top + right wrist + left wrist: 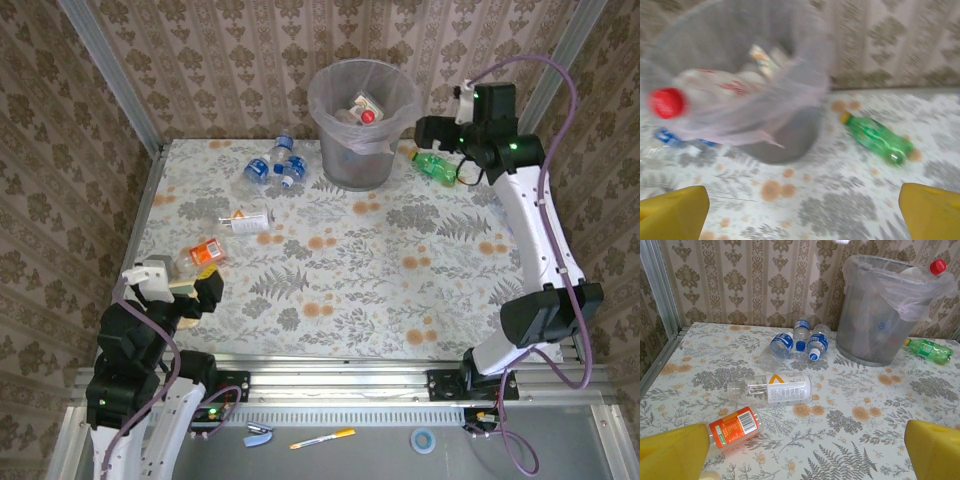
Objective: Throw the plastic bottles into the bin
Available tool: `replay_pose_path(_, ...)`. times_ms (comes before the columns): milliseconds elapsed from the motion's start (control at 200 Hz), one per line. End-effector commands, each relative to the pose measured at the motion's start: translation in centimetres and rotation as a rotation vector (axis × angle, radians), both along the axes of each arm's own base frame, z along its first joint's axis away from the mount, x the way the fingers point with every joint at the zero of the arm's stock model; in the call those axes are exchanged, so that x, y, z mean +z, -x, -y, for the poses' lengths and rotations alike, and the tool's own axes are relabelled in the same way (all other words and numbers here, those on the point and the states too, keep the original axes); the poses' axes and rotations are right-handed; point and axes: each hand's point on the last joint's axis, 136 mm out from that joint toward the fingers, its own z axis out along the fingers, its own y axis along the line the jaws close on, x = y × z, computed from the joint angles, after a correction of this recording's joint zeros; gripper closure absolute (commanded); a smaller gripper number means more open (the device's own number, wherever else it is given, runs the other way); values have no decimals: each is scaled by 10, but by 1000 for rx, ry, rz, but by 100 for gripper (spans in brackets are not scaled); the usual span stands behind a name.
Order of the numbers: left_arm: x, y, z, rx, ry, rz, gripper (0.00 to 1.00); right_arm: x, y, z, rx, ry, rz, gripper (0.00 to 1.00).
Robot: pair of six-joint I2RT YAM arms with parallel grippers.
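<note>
The bin (345,170) is set at the table's (400,300) 12 o'clock edge and is lined with a clear bag (920,295). Several bottles are heaped inside it. A red-capped bottle (366,114) is lodged on top, its cap raised above the rim in the left wrist view.

A green bottle (437,166) is laid on its side at the bin's 4 o'clock, near its wall. Three blue-label bottles (277,165) are clustered at the bin's 8 o'clock, all tipped over. A clear bottle (247,219) with an orange triangle is laid flat at that cluster's 7 o'clock. An orange-label bottle (203,255) is found further along at 7 o'clock.

The left gripper (182,285) is held over the table's 8 o'clock corner. Its yellow fingers (670,452) are spread wide and nothing is caught between them. One end of the orange-label bottle is hidden behind the finger at 9 o'clock in the wrist view.

The right gripper (802,210) is raised at the bin's 3 o'clock side and pointed towards it. Its fingers (930,210) are spread wide apart and nothing is held. That wrist view is blurred.
</note>
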Motion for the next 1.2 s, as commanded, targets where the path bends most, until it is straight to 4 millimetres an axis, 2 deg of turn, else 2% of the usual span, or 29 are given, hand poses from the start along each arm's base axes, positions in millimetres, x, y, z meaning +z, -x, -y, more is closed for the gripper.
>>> replay_pose_path(0,-5,-4,-2,12,-15,-19,0,-14,17,47,-191,10,-44,1)
replay_pose_path(220,-5,-4,0,6,-18,-18,0,-79,42,132,-457,73,-206,0)
replay_pose_path(350,-6,-5,0,4,-21,-21,0,-111,54,168,-548,129,-284,0)
replay_pose_path(490,-6,-5,1,-3,-23,-22,0,-140,56,183,-536,212,-345,0)
replay_pose_path(660,-6,-5,1,-4,-23,-22,0,-177,50,203,-520,302,-432,0)
replay_pose_path(935,-8,-7,4,-15,-23,-31,0,-215,40,228,-498,467,-508,0)
replay_pose_path(1195,-11,-10,5,-19,-21,-51,0,-249,39,243,-506,477,-550,0)
